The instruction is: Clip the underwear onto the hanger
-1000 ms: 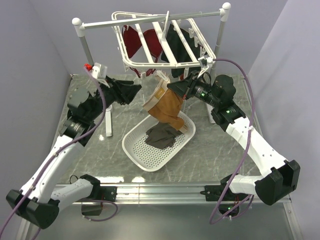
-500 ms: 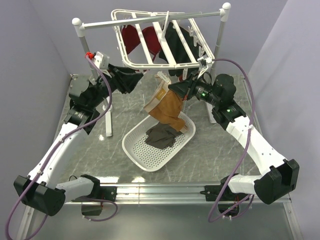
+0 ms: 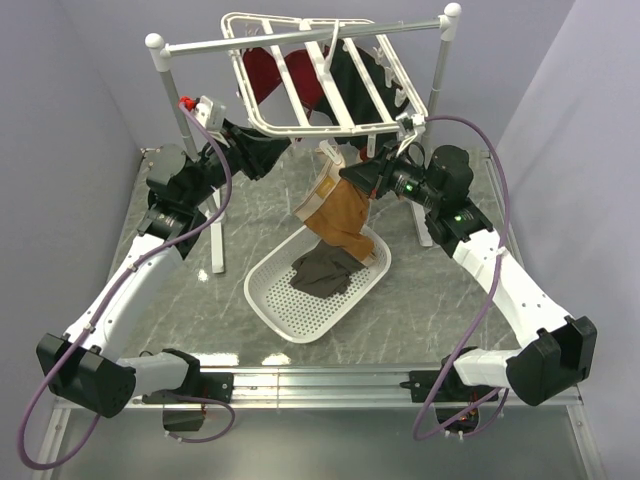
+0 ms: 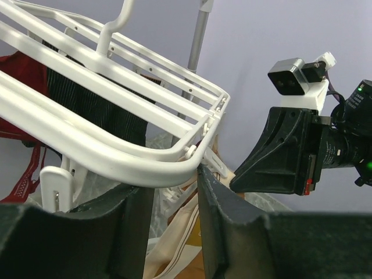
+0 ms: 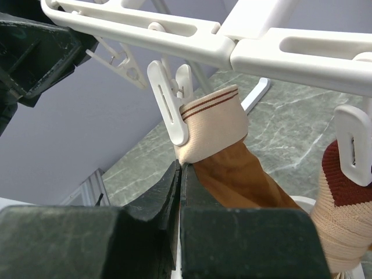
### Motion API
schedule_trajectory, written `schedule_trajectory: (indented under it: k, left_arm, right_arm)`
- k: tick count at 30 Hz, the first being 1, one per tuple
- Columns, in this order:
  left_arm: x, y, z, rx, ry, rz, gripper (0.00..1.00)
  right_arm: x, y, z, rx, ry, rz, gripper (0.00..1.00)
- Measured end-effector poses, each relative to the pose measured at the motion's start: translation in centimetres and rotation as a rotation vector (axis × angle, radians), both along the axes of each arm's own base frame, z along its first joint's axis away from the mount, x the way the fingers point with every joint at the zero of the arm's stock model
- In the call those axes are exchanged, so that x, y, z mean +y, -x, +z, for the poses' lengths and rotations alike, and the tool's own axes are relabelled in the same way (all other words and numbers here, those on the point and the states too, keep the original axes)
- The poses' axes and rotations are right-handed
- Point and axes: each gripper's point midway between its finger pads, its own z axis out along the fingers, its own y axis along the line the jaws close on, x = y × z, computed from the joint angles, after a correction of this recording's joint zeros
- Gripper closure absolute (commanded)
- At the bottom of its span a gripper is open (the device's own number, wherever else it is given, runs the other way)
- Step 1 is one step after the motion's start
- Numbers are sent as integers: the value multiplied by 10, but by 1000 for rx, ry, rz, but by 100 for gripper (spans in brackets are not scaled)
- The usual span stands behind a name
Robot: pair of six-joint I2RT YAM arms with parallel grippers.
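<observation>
The white hanger (image 3: 310,75) hangs from the grey rail. My right gripper (image 3: 352,175) is shut on the rust-brown underwear (image 3: 340,215), holding it up under the hanger's near edge. In the right wrist view the gripper (image 5: 181,168) pinches the cloth just below the beige waistband (image 5: 215,122), whose edge touches the lower end of a white clip (image 5: 165,104). I cannot tell whether the clip grips it. My left gripper (image 3: 268,150) is open at the hanger's near left corner. In the left wrist view its gripper (image 4: 174,197) sits just under the hanger's rim (image 4: 116,157).
A white basket (image 3: 270,300) below holds a dark grey garment (image 3: 322,270). The rail's left post (image 3: 153,42) and its foot (image 3: 217,245) stand by my left arm. Red (image 3: 265,75) and dark garments hang on the hanger. A beige striped piece (image 5: 340,215) hangs beside the underwear.
My left gripper has risen and moved up to the hanger's near left corner. The hanger has shifted slightly. My right gripper still holds the underwear in about the same place.
</observation>
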Motion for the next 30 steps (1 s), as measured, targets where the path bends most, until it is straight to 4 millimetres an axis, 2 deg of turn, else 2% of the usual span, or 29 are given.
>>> schedule_trajectory:
  k: [9, 14, 20, 30]
  left_arm:
    - [-2, 3, 0, 6, 8, -21, 60]
    - [-3, 5, 0, 13, 12, -33, 53]
    - [0, 0, -2, 26, 23, -5, 55]
    - [5, -1, -26, 90, 29, 31, 55]
  right_arm:
    - [0, -2, -4, 1, 10, 7, 100]
    - [1, -2, -3, -2, 12, 13, 100]
    - [1, -1, -4, -1, 16, 18, 100]
    - [-2, -2, -6, 8, 22, 15, 100]
